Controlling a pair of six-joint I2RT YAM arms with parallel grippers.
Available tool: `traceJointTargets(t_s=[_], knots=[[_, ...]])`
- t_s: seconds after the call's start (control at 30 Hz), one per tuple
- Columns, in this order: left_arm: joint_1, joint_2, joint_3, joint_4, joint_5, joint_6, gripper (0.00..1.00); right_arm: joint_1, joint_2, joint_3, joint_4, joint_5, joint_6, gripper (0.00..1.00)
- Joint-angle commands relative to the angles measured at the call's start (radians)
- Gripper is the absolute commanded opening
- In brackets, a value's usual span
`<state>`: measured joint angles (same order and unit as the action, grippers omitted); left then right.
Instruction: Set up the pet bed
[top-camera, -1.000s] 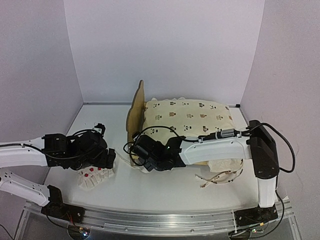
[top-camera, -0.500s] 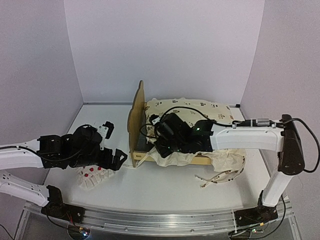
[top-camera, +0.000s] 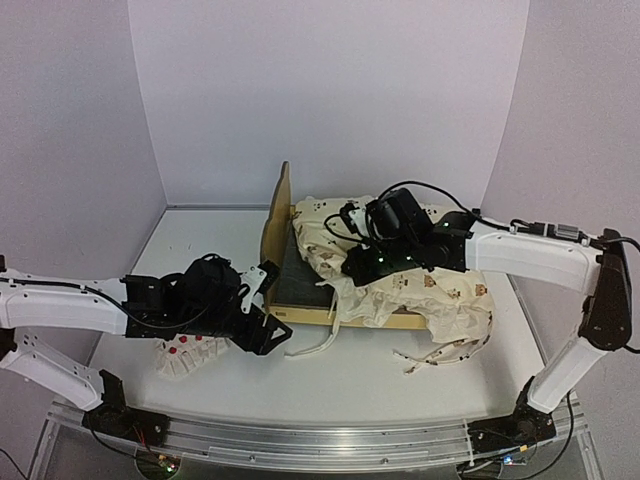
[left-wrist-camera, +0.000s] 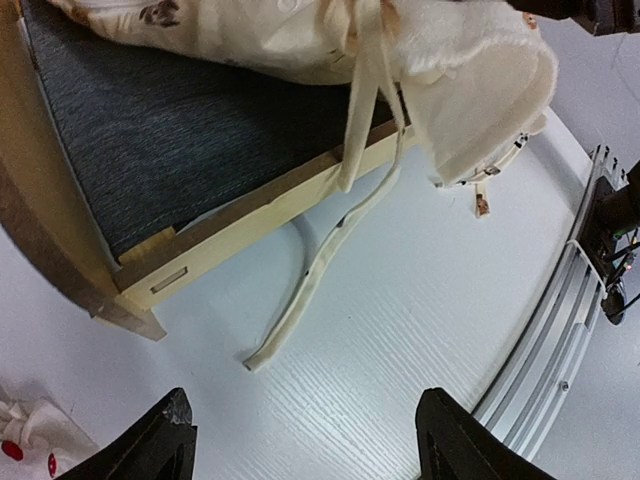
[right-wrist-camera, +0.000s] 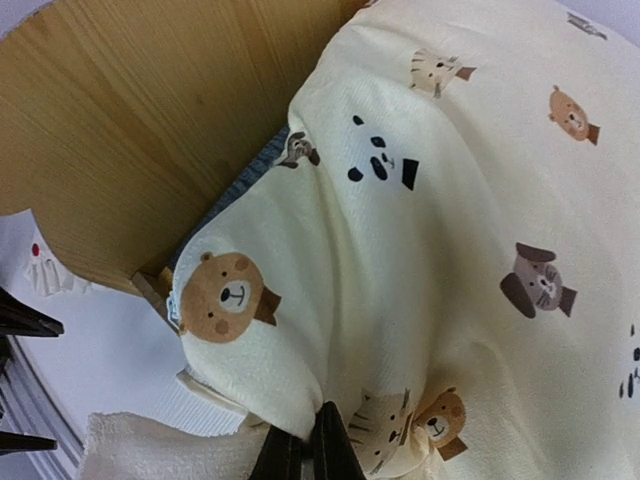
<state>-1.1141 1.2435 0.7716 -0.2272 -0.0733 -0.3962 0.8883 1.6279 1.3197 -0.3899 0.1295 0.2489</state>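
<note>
Quilt (top-camera: 405, 290) is now bunched toward the foot of the bed (top-camera: 300, 316): the right gripper (right-wrist-camera: 303, 445), pinched shut on its fabric, has dragged it back from the headboard (right-wrist-camera: 150, 120), baring the grey base (left-wrist-camera: 150, 130). Bed stands mid-table, headboard leftward. The left gripper (left-wrist-camera: 310, 432), jaws apart and empty, has left the pillow (top-camera: 190, 352) for the bed's near corner. The base isn't yet ready for the pillow.

Quilt (top-camera: 425, 290) drapes pet bed (top-camera: 277, 212) — headboard end (grey base (top-camera: 300, 281)) partly bare.

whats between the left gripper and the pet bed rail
In the left wrist view, mostly bare table, crossed by one loose cream strap trailing off the quilt, lies between the left gripper and the pet bed.
</note>
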Motion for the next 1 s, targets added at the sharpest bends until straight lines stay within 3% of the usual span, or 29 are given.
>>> traceJointTargets(t_s=[0.0, 0.47, 0.97], knots=[[-0.007, 0.026, 0.039, 0.138, 0.039, 0.052, 0.76, -0.026, -0.032, 0.000, -0.026, -0.189, 0.006, 0.05], [-0.010, 0.234, 0.146, 0.306, 0.014, 0.067, 0.51, -0.183, -0.029, -0.002, -0.033, -0.509, 0.026, 0.09], [-0.010, 0.474, 0.337, 0.385, -0.069, 0.148, 0.42, -0.275, -0.030, 0.016, -0.032, -0.642, 0.053, 0.10]])
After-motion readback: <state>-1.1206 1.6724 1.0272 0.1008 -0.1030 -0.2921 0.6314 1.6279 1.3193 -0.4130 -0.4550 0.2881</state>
